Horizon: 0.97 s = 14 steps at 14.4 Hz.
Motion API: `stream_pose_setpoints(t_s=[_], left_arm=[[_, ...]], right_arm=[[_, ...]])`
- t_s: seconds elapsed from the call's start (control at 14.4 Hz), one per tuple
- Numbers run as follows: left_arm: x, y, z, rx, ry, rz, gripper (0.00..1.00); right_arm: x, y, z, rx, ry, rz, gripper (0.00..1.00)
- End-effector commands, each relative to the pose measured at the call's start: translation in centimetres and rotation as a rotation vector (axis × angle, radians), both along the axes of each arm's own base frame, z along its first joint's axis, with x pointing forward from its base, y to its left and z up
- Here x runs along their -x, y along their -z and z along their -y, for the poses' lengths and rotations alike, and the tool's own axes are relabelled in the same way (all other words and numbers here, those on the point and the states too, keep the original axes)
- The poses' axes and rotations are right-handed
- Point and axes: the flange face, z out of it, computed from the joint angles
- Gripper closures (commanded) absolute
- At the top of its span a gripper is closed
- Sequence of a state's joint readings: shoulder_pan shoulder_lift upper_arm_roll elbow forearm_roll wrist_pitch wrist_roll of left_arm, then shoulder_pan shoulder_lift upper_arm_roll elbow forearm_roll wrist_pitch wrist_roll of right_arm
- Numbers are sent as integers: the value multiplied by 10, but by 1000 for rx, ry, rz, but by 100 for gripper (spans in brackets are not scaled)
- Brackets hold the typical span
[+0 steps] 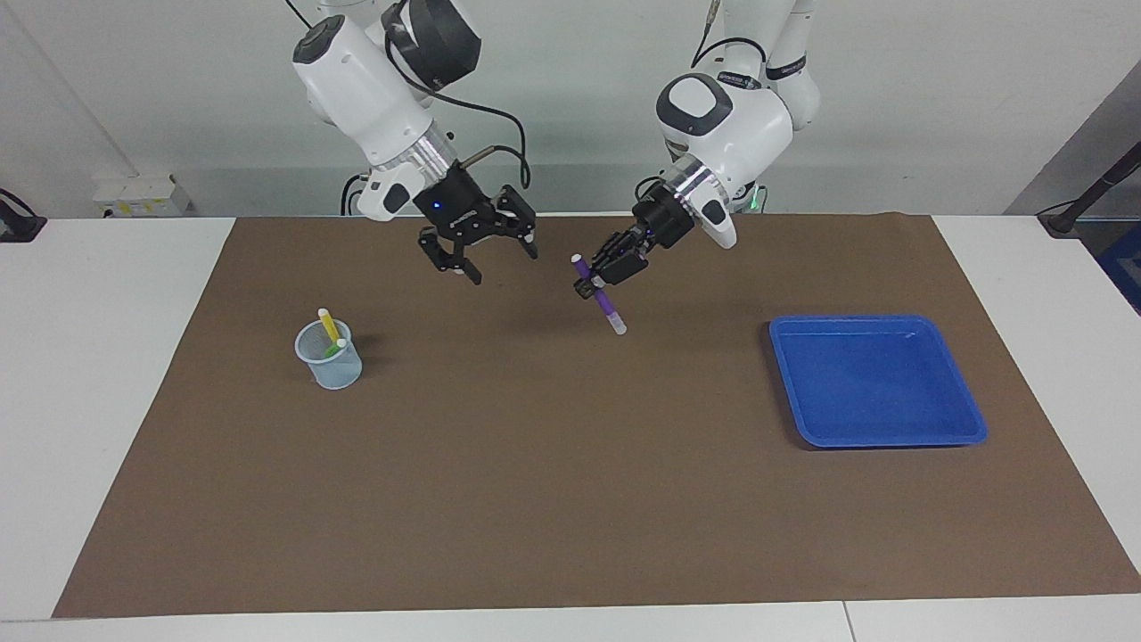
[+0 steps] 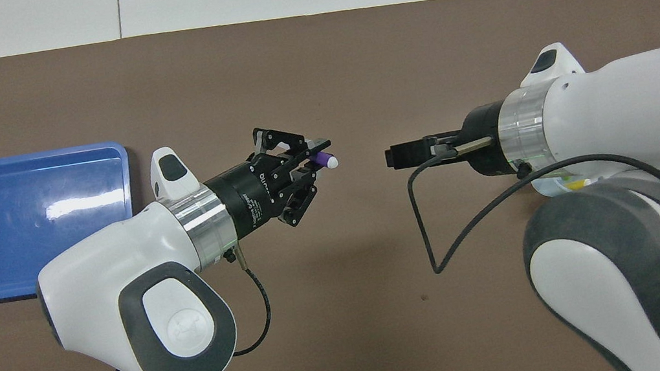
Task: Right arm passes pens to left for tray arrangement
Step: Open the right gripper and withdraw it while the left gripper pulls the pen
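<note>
At the bottom of the overhead view we see the two white arms come in, and the only writing we can find is on the black body of the left gripper [image 2: 302, 173], light letters that are too small for us to read; a strip of text on the left arm at the very bottom edge of the frame is also not readable. This left gripper is closed on the purple pen [image 1: 599, 296], which in the facing view hangs tilted in the middle of the frame, above the brown mat [image 1: 553, 499], with one whitish end up and the other down; in the overhead view only its whitish tip and a bit of purple [image 2: 324, 161] stick out of the fingers. The right gripper [image 1: 486, 259], with its small blue light, is in the upper middle of the facing view with its fingers spread and nothing between them, well apart from the pen. At the left of the facing view the translucent cup [image 1: 330, 357] stands on the mat with the yellow pen [image 1: 328, 325] and the green pen [image 1: 336, 348] leaning inside it. At the right of that view the blue tray [image 1: 878, 382] lies flat, its rim near the mat's edge. The whole lower half of the mat is open, and white table [image 1: 98, 401] borders the mat.
</note>
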State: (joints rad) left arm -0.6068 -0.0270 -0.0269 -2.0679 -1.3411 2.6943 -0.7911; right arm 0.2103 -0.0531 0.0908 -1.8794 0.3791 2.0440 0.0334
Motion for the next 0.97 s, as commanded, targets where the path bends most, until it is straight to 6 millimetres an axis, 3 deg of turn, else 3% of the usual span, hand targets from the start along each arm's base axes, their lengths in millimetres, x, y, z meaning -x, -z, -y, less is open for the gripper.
stream_pose_setpoints(t_s=[0.0,0.14,0.42,0.63,0.9], left_arm=[[0,-3,-24,-72,106,32,100],[-12,-5,-45,-159,224,33,100],[-24,-11,-74,-269,341,49,100],[-31,-15,-104,-373,475,78,100],[-40,-23,-153,-564,647,97,100]], right_arm=[[10,6,32,218,-169,9,0],[16,24,55,346,-253,8,0],[31,52,137,454,-420,-55,0],[43,86,189,485,-392,-120,0],[48,132,212,473,-343,-144,0]])
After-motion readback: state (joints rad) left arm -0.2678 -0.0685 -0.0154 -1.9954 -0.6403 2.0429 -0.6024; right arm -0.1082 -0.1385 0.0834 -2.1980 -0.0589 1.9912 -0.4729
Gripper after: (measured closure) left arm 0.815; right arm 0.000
